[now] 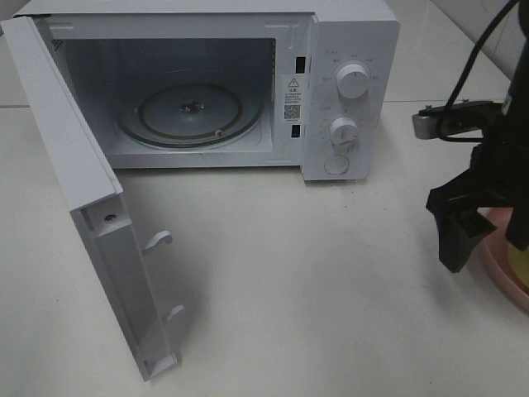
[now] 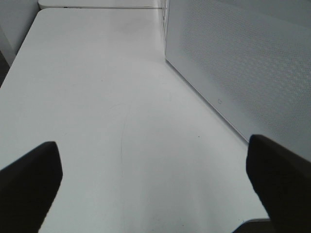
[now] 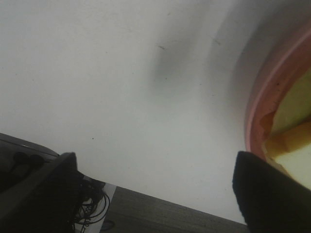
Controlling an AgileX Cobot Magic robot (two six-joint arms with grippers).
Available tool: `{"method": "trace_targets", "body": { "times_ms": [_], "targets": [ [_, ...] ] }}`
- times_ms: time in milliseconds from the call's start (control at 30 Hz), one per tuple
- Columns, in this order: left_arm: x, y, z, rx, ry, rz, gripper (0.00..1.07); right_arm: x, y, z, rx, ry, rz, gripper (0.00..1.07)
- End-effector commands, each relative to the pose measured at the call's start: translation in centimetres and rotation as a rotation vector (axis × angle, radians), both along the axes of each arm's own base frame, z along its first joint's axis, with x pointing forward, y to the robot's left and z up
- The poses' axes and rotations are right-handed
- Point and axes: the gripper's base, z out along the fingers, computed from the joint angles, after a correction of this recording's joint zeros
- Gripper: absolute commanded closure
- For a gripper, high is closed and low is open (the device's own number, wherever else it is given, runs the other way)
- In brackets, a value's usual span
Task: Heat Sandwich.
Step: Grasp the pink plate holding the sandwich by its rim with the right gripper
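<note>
On the microwave [image 1: 351,33] — a warning sticker [image 1: 293,95], print unreadable.

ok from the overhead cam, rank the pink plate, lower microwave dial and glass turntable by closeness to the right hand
1. pink plate, just right of the right hand
2. lower dial, on the microwave front panel, back and to the left
3. glass turntable, inside the open microwave, farthest left

The sandwich [image 3: 296,107], pale bread with orange filling, lies flat on the pink plate [image 3: 262,97].
</note>
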Motion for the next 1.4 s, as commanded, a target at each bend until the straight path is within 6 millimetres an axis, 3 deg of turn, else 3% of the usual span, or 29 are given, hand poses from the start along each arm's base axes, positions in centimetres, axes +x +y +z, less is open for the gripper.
{"method": "trace_targets", "body": {
  "times_ms": [33,333,700,1400],
  "targets": [
    [-0.3,0.0,0.0,-0.009,-0.033,-0.002,0.09,0.1,-2.1,1.2,-0.009,-0.046,-0.052,0.26],
    [-0.3,0.0,0.0,-0.009,-0.033,-0.002,0.09,1.5,-4.6,1.2,-0.093,-0.184,-0.171,0.26],
    [-0.3,0.0,0.0,-0.009,-0.033,-0.002,0.09,2.7,-5.2,1.0,-0.106,-0.291,-0.221,0.26],
    [-0.3,0.0,0.0,-0.009,-0.033,-0.002,0.09,4.0,-5.3,-6.6,-0.100,-0.116,-0.253,0.29]
  ]
}}
